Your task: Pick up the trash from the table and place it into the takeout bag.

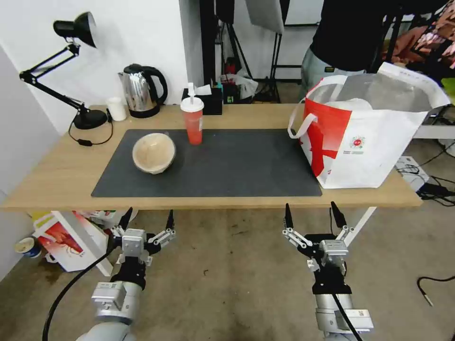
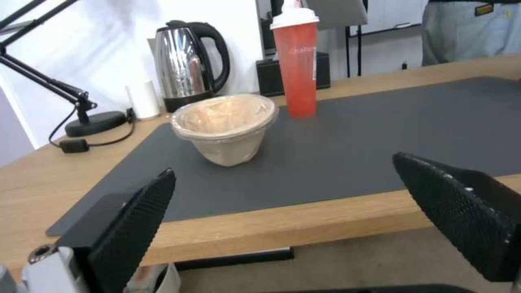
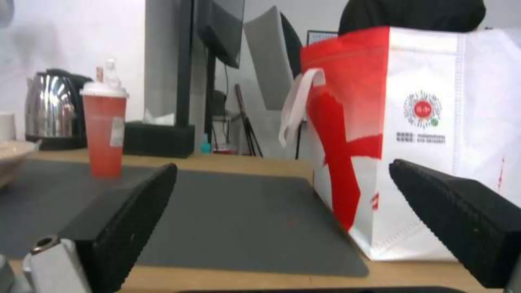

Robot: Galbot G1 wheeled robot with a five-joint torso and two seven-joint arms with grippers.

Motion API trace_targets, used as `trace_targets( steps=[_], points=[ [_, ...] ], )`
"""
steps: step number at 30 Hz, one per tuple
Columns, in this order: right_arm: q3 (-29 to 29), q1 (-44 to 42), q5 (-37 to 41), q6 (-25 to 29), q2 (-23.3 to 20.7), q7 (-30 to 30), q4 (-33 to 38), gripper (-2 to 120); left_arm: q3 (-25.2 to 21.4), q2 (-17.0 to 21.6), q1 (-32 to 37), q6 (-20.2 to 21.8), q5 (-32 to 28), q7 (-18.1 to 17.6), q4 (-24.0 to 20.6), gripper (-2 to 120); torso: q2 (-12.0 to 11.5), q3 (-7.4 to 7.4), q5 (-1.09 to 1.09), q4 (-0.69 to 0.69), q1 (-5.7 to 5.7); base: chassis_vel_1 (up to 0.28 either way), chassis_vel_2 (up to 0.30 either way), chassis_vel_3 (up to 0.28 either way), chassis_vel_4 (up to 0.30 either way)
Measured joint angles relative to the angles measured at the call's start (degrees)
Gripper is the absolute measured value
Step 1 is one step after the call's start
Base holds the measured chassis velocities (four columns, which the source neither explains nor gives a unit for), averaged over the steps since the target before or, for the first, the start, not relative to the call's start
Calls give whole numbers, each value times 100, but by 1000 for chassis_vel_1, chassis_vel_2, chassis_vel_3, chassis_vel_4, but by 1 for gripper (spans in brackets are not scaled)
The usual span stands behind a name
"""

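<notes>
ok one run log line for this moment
left gripper open, below table edge | right gripper open, same | beige bowl, red cup on mat | takeout bag upright

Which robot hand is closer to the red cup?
Left. The left gripper hangs open below the table's near edge, almost straight in front of the beige bowl. The right gripper, also open, hangs farther off, in front of the bag.

Left end effector (image 1: pixel 147 219) and right end effector (image 1: pixel 312 215) low, side by side, fingers spread, empty.
</notes>
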Motion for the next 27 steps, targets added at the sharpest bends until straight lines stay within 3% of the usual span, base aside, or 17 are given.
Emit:
trace_targets(
  steps=[27],
  points=[
    [14, -122, 97, -109, 6, 92, -209, 100, 0, 0, 0, 0, 0, 0, 0, 100, 0, 0, 0, 0, 0, 0, 0, 0, 0]
  ],
)
